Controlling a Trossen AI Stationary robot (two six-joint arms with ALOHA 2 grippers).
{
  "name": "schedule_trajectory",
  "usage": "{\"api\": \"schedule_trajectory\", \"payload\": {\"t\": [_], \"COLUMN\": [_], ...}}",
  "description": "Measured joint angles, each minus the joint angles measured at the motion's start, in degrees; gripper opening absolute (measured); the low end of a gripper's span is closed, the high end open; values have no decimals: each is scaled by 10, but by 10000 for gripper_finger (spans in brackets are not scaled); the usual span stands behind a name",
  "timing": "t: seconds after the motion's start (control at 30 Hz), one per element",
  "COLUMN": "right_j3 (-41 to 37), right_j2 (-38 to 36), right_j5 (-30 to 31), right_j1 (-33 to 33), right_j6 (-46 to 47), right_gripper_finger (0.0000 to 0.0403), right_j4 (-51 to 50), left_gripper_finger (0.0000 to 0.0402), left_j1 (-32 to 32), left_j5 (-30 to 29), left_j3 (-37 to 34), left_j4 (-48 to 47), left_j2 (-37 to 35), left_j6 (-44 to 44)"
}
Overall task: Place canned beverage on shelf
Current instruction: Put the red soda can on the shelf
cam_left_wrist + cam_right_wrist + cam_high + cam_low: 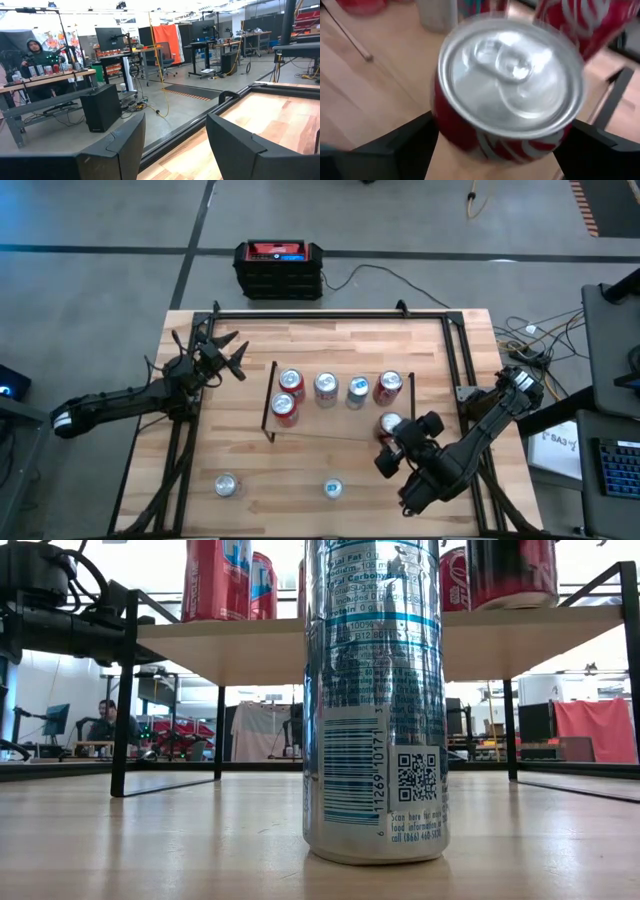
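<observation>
A red can [390,425] with a silver top [510,75] is at the near right corner of the shelf [340,420]. My right gripper [391,440] reaches it from the table's near right side, its fingers on either side of it. In the low view that can [512,570] is tilted, its base just over the shelf board [520,630]. Several other cans [326,387] stand in a row on the shelf. My left gripper [232,358] waits open and holding nothing at the table's far left. My right gripper has the red can's side wall [445,132], just under the top rim, between its two fingers [405,145]. The fingers slant down at it from the table's near right side. The can is a little tilted over the shelf, not yet set down upright.
Two silver cans stand on the table near its front edge, one toward the left [226,485] and one in the middle [333,488], the latter filling the low view [375,700]. A black frame [330,313] runs round the tabletop. A person sits at a desk [35,55] beyond the table.
</observation>
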Motion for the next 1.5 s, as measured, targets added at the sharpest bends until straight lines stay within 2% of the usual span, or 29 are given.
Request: {"api": "schedule_trajectory", "payload": {"t": [0.13,0.73,1.2,1.5], "right_j3": [1,1,1,2], "right_j2": [0,0,-1,-1], "right_j5": [27,31,46,55], "right_j1": [0,-18,-18,-18], "right_j6": [-2,-35,11,39], "right_gripper_finger": [343,350,350,397], "right_j4": [2,-7,-9,-12], "left_gripper_finger": [195,195,195,195], "left_j1": [0,0,0,0], "left_j5": [0,0,0,0], "left_j3": [0,0,0,0], "left_j4": [0,0,0,0], "left_j2": [0,0,0,0], "left_j6": [0,0,0,0]}}
